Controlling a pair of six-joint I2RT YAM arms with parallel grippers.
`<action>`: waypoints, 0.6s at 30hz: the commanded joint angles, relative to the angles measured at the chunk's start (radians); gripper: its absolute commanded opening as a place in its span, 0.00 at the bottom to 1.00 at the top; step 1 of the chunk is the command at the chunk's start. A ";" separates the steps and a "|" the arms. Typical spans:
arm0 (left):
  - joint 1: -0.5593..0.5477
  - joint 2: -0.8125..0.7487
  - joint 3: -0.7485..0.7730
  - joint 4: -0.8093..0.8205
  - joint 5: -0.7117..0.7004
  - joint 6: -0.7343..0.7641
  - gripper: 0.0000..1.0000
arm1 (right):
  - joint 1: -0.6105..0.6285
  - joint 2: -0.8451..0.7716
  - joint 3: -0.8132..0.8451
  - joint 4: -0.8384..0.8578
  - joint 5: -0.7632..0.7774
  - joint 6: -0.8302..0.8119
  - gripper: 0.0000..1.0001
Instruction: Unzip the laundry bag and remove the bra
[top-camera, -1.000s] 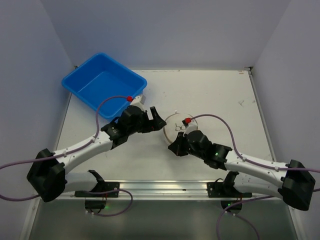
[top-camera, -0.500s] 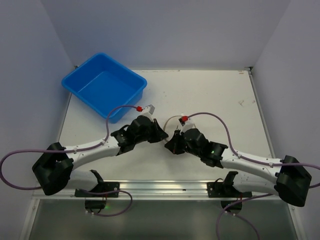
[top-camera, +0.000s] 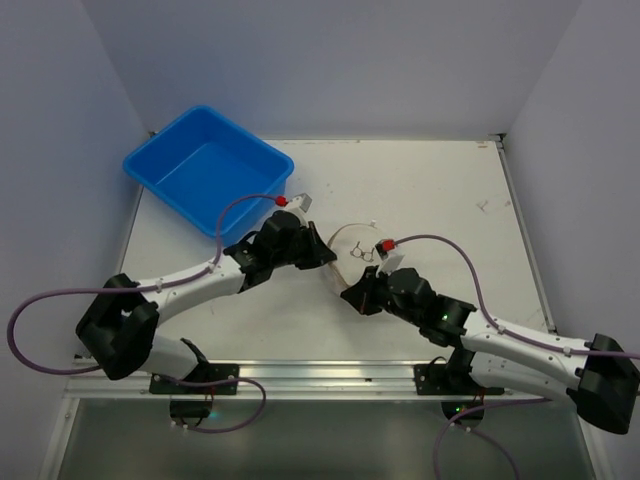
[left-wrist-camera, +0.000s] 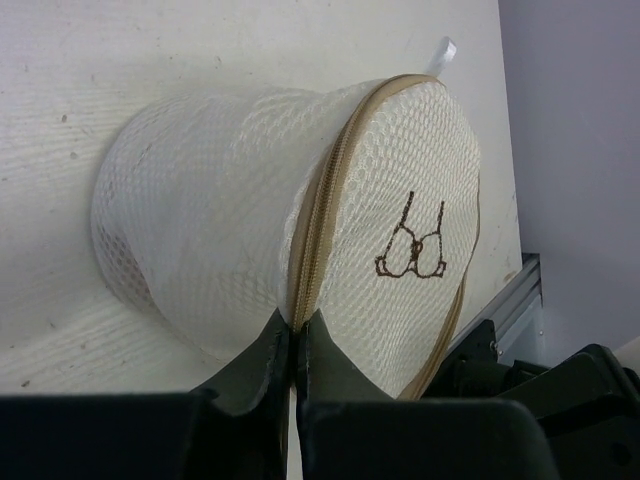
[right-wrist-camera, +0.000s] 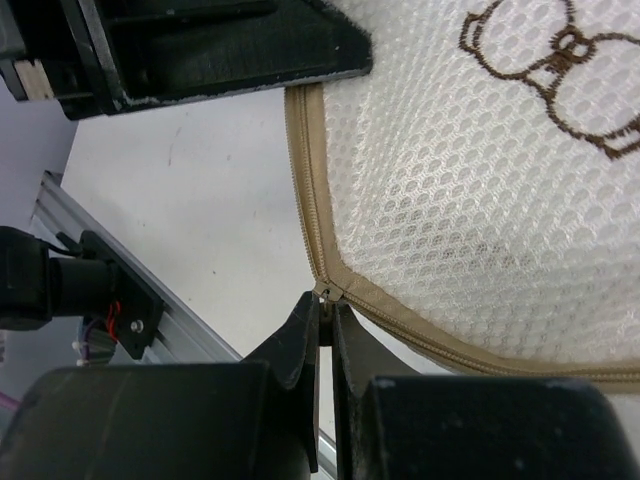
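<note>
The laundry bag (top-camera: 356, 252), a small cream mesh drum with a tan zipper (left-wrist-camera: 322, 195) and a brown bra-outline mark (left-wrist-camera: 411, 250), lies tilted on the white table between my two arms. My left gripper (left-wrist-camera: 295, 323) is shut on the bag's zipper seam at its left side (top-camera: 328, 258). On the near side, my right gripper (right-wrist-camera: 326, 304) is shut on the small zipper pull (right-wrist-camera: 325, 292) at the corner of the tan band (top-camera: 351, 292). The zipper looks closed along the length in view. The bra itself is hidden inside the mesh.
A blue tub (top-camera: 208, 170) stands at the back left of the table. The metal rail (top-camera: 330, 375) runs along the near edge just behind the right gripper. Purple cables loop over both arms.
The left gripper, open a second ago, has shut on the bag's zipper seam. The right arm has barely moved, still pinching the zipper pull, and the bag's face shows again.
</note>
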 joint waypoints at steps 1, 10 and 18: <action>0.046 0.043 0.106 0.026 -0.017 0.092 0.01 | 0.007 -0.009 0.005 -0.015 -0.026 -0.036 0.00; 0.044 0.017 0.143 0.026 -0.040 0.098 0.79 | 0.007 0.119 0.079 0.084 -0.071 -0.036 0.00; -0.025 -0.161 -0.049 -0.018 -0.129 -0.028 0.81 | 0.007 0.219 0.194 0.105 -0.028 -0.085 0.00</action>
